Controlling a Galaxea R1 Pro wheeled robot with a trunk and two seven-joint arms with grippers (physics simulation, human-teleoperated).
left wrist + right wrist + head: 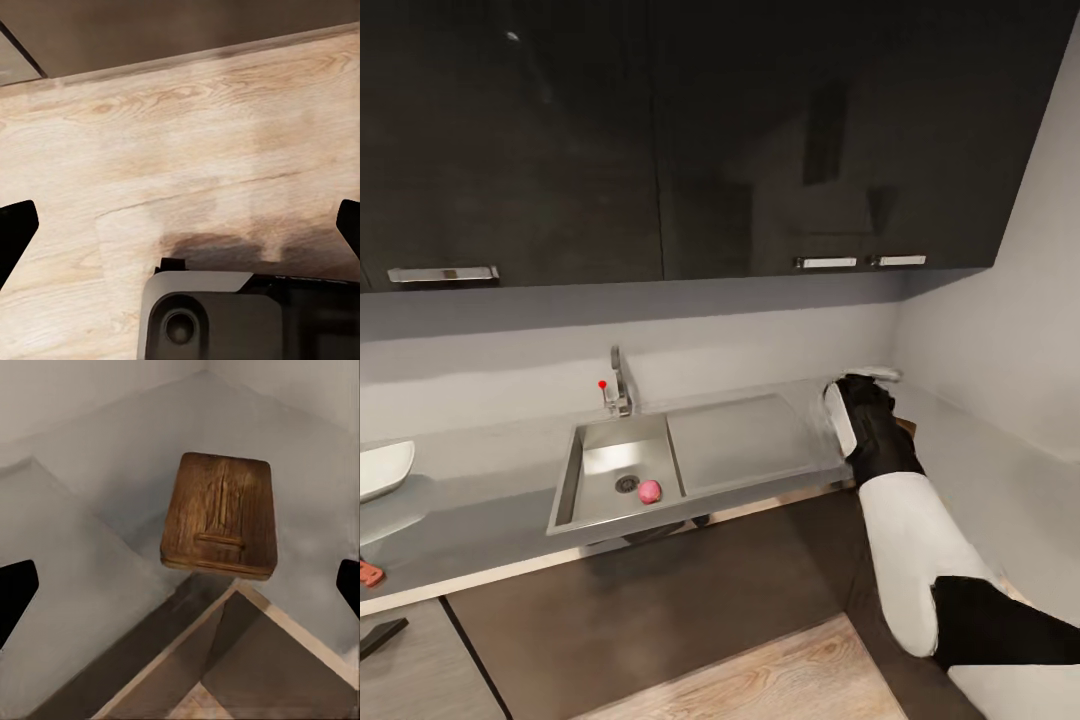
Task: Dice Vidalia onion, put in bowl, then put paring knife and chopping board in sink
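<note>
— While I hold the right arm up over the countertop [480, 520], where do you make the chopping board [220, 514]?

— On my right wrist camera it lies flat in the countertop's corner, straight ahead between the two dark fingertips [16, 592], which stand wide apart with nothing held. The board's near edge sits just behind the countertop lip. In the head view the right gripper [860, 400] hovers just past the sink [565, 480] drainboard's far end, and only a sliver of the board peeks out beside the wrist.

— And the Vidalia onion [649, 491]?

— In the sink basin, just beside the drain, well apart from the right gripper.

— The bowl [382, 468]?

— On the countertop on the sink's other side, at the picture's edge. A red-orange handle [369, 573] lies near it; I can't confirm it's the knife.

— Left gripper [180, 229]?

— Spread apart, empty, pointing at the wooden floor [187, 150].
</note>
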